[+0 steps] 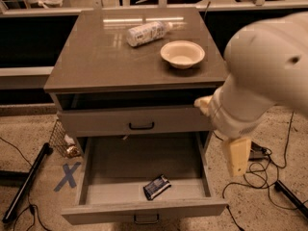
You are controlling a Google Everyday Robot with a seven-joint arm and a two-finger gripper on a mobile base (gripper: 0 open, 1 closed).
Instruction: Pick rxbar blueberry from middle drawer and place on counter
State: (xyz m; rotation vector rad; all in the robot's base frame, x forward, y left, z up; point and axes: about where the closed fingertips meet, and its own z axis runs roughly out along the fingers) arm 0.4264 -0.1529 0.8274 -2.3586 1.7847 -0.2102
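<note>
rxbar blueberry [157, 187] in middle drawer [144, 211] — gripper [237, 157] outside, rt.

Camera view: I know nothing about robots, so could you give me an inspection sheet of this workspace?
Surface: counter glossy, carrying two things.
Job's things: rxbar blueberry lies near the front of the open middle drawer.
Clutter: white bottle on its side, bowl upright, both on the counter.
Grippers: gripper hangs outside the drawer, off its right side, apart from the bar.
Cables: loose cables on the floor at right.
Surroundings: blue X on the floor, wire basket at left.
</note>
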